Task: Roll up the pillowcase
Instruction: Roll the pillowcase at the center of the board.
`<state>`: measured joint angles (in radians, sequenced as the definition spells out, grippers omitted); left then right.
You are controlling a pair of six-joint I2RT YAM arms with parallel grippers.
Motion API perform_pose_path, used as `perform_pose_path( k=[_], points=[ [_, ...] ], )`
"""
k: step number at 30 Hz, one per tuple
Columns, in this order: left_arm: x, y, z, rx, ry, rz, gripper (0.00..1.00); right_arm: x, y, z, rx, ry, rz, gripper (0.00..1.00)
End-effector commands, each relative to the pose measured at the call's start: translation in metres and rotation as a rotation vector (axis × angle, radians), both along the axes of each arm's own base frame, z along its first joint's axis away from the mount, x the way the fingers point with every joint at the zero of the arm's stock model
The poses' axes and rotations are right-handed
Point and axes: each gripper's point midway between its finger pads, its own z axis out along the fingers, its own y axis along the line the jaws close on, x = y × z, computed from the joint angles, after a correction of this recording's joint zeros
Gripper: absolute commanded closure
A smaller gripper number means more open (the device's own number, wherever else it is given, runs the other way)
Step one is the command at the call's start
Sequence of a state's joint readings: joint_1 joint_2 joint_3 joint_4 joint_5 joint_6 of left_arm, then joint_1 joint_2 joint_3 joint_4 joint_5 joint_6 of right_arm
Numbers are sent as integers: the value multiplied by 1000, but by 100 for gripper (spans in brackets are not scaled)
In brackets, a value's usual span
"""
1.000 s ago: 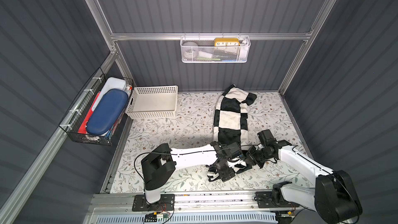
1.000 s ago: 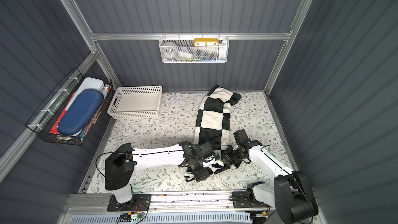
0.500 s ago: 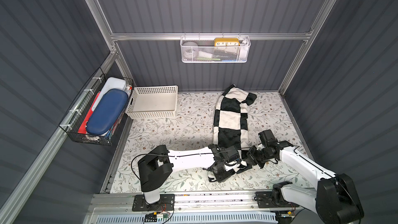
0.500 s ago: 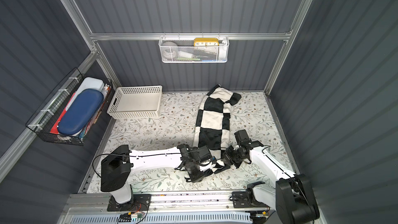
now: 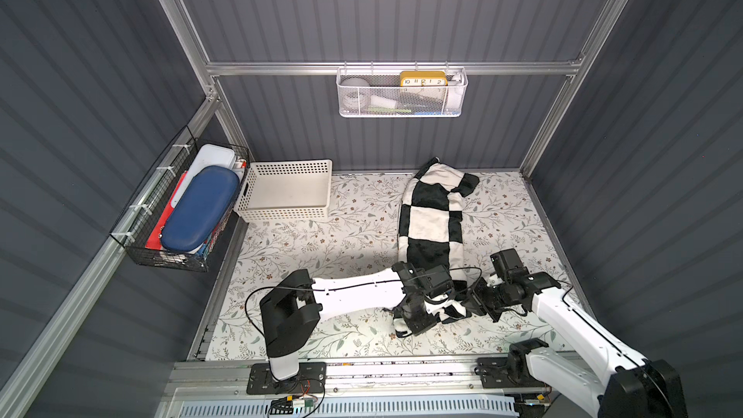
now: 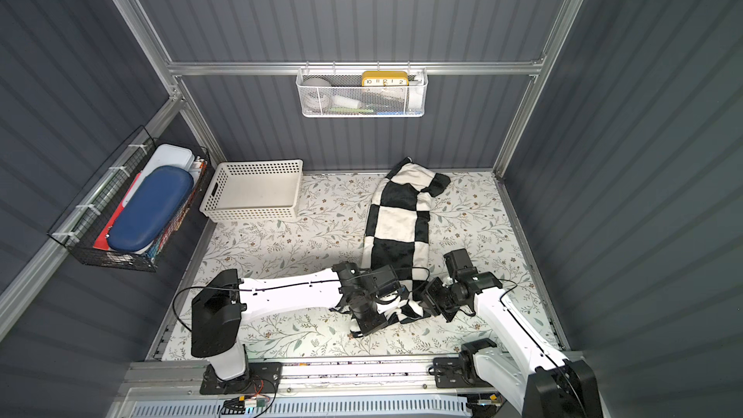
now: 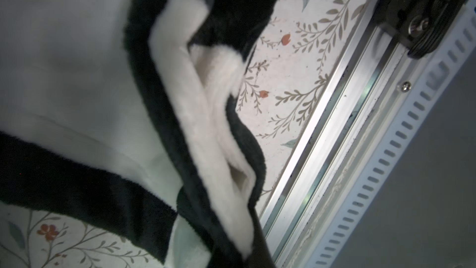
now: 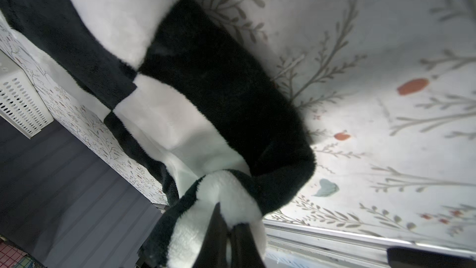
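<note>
Near the front rail (image 5: 402, 371), the checkered pillowcase (image 5: 432, 219) lies bunched; right gripper (image 8: 228, 221) pinches it, left gripper (image 5: 418, 321) seemingly clamps it.

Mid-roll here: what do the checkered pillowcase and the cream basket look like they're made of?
The pillowcase looks like soft plush or fleece-type fabric, matte, with a fuzzy nap along its edges and limp folds. The basket is probably rigid moulded plastic with a smooth cream finish: even rows of holes, straight crisp walls.
</note>
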<state>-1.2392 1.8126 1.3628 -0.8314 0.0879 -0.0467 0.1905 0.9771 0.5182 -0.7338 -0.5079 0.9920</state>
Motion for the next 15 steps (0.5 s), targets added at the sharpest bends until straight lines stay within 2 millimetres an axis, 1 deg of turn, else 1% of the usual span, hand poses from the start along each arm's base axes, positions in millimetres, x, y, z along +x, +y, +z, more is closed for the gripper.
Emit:
perform_pose_path(
  k=[1,2,4,6,10,13,15],
  points=[
    [6,0,-4,36,-42,-37,99,-12,-6,-7,-24,55,-24,100],
    [12,0,-7,57,-73,-41,100,-11,-7,-7,-25,52,-26,100],
    [22,-7,-4,59,-113,-40,100,-8,-8,-5,-21,52,-36,100],
    [34,-10,-3,72,-158,-27,100,-6,-10,-3,-24,57,-42,100],
    [57,-10,-11,112,-209,0,100,2,-11,1,-12,45,-51,100],
    [63,-14,-6,103,-221,10,100,6,-14,4,-10,44,-54,100],
    [63,-11,-3,102,-223,11,100,9,-14,5,-1,38,-56,100]
  ],
)
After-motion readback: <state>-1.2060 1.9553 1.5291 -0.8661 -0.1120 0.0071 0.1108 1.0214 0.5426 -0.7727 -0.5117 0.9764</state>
